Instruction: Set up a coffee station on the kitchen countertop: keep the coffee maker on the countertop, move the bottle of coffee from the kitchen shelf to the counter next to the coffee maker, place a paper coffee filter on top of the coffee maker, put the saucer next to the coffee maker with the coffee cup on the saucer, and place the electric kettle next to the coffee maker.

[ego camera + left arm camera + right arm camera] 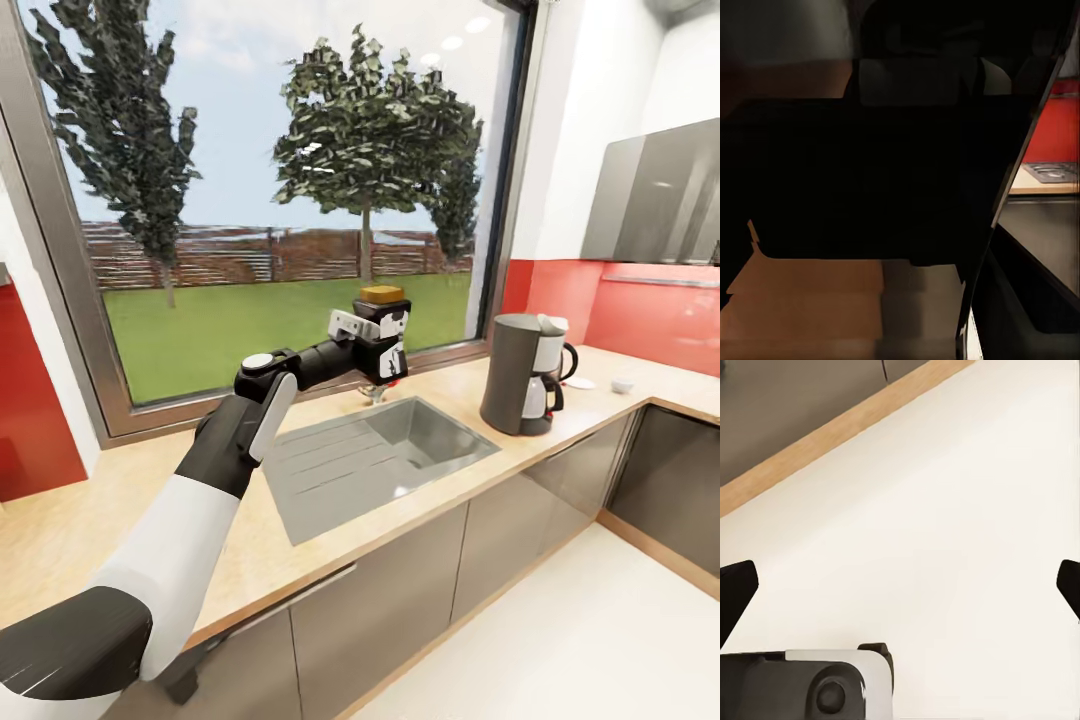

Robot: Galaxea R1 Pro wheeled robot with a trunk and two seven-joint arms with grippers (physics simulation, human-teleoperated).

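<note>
Head view: the left gripper (pixel 385 345) is closed around the bottle of coffee (pixel 383 296), whose tan lid rises above the fingers; the jar hangs in the air over the far rim of the steel sink (pixel 380 455). The coffee maker (pixel 525 373) stands on the kitchen countertop (pixel 90 525) to the right of the sink, with the saucer (pixel 580 383) and the coffee cup (pixel 622 385) lying apart farther right. Right wrist view: the right gripper (pixel 900 589) is spread wide, empty, above the pale floor (pixel 967 510).
</note>
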